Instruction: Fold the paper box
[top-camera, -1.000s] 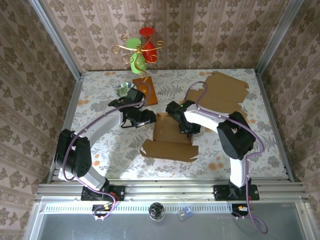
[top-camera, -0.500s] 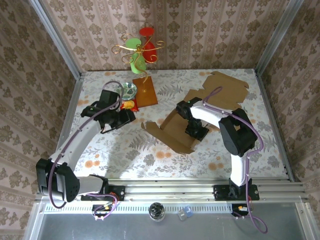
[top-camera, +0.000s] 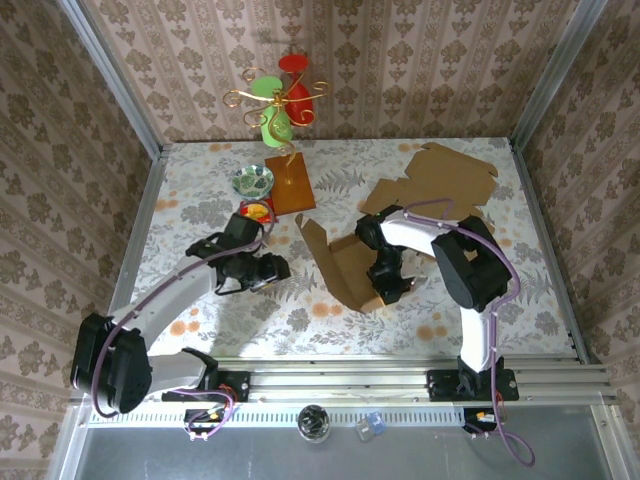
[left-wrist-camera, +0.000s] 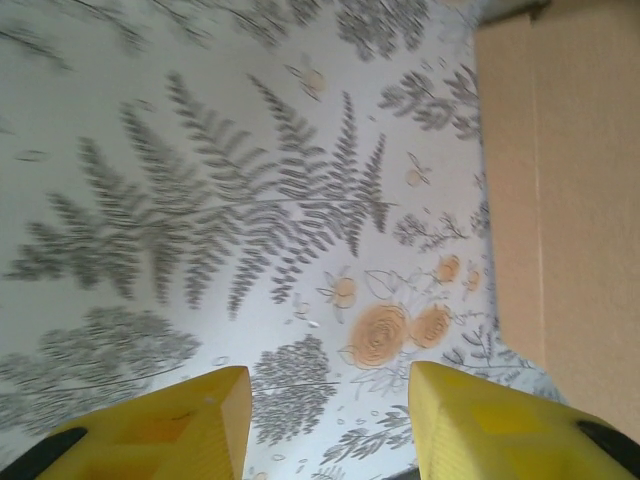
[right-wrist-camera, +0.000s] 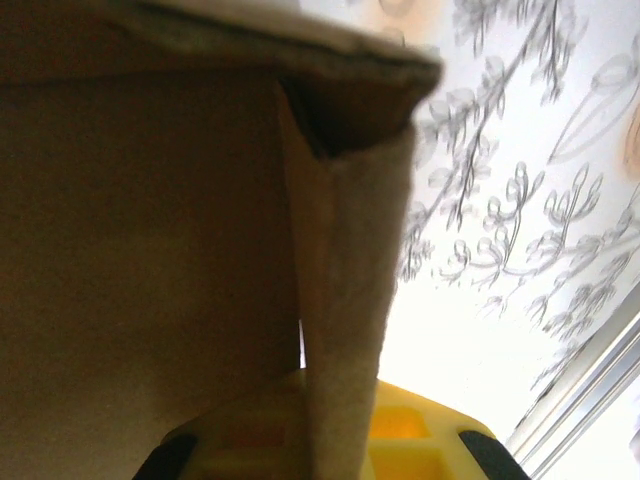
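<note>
Both arms are built from white tubular links (top-camera: 172, 288) joined by black joint housings (top-camera: 470, 268), and a purple cable (top-camera: 440, 203) is run along each. The black left gripper (top-camera: 278, 268) and black right gripper (top-camera: 388, 287) are tipped with blunt yellow plastic fingers (left-wrist-camera: 165, 425).

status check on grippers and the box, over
Left gripper open, empty, over the tablecloth beside the box. Right gripper shut on a box wall, box partly folded. Flat cardboard sheet lying farther back.
</note>
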